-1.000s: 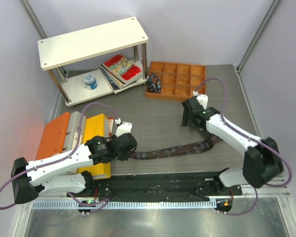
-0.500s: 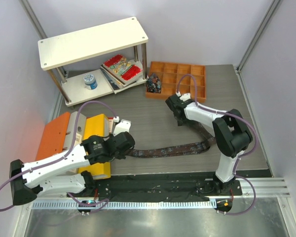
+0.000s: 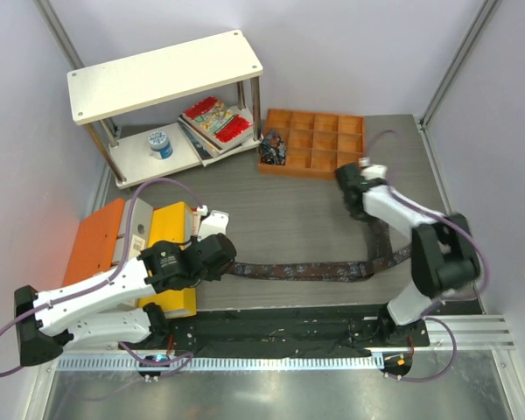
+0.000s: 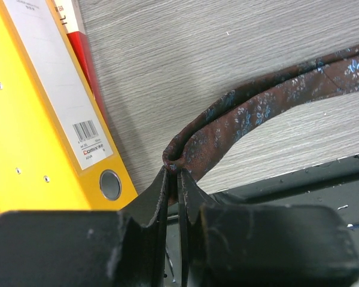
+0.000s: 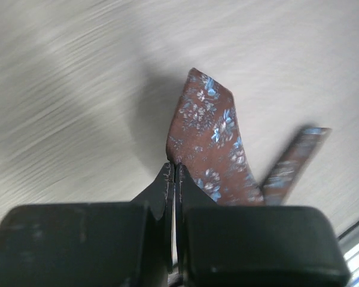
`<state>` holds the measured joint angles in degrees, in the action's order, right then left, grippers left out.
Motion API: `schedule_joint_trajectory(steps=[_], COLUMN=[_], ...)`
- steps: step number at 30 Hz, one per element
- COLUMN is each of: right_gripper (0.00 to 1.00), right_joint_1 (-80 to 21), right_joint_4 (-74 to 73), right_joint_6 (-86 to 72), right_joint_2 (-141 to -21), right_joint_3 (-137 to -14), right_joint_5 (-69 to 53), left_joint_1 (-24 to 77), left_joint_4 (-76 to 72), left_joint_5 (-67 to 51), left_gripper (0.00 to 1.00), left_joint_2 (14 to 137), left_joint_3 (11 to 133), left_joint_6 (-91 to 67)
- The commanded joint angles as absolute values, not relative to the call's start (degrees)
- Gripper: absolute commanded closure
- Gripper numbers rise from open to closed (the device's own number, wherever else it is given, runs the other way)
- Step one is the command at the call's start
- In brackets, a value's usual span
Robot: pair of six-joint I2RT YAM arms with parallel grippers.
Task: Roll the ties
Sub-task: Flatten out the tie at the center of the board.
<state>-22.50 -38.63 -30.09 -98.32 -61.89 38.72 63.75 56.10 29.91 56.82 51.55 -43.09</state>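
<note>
Wood-grain table (image 3: 289, 210) | left tool (image 4: 173, 177) pinching tie (image 4: 251, 113) | right tool (image 5: 174, 171) pinching tie

High overview — wrist close-ups on tie (image 4: 251, 116)

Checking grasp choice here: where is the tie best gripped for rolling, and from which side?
An end, probably from above, pinching the fabric's thickness: the tie is limp, its ends held up off the table. The left gripper is shut on its folded end, the right gripper on the other.
</note>
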Motion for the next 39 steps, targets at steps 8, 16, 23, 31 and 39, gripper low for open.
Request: schedule_joint_trajectory(steps=[8,16,23,31,39], right_gripper=[0.99,0.61,0.16,0.13,0.24], right_joint_1=[6.5,19.1,23.4,23.3,22.2], right_joint_4=[-29.1,-25.5,-28.7,-48.4,-50.1], right_joint_6=[-41.8,-46.4,-42.5,-50.6,-57.1], right_joint_2=[-59.3,-54.3,-61.1,-49.8,-43.8], right_joint_3=[-42.8,-34.5,-37.3,-40.6,-38.2], right_joint_5=[26.7,15.6,8.3,21.3,17.9], left_joint_1=[64.0,64.0,64.0,64.0,64.1], left_joint_4=[56.9,58.8,59.2,59.7,59.3], left_joint_5=[33.1,36.4,37.2,37.6,37.5], left_gripper=[0.93,0.92,0.86,0.85,0.85], left_joint_2=[54.8,52.5,52.1,53.1,52.3], left_joint_3=[52.0,52.1,52.1,52.5,52.2], left_joint_6=[-44.6,-47.2,-47.8,-48.0,-48.0])
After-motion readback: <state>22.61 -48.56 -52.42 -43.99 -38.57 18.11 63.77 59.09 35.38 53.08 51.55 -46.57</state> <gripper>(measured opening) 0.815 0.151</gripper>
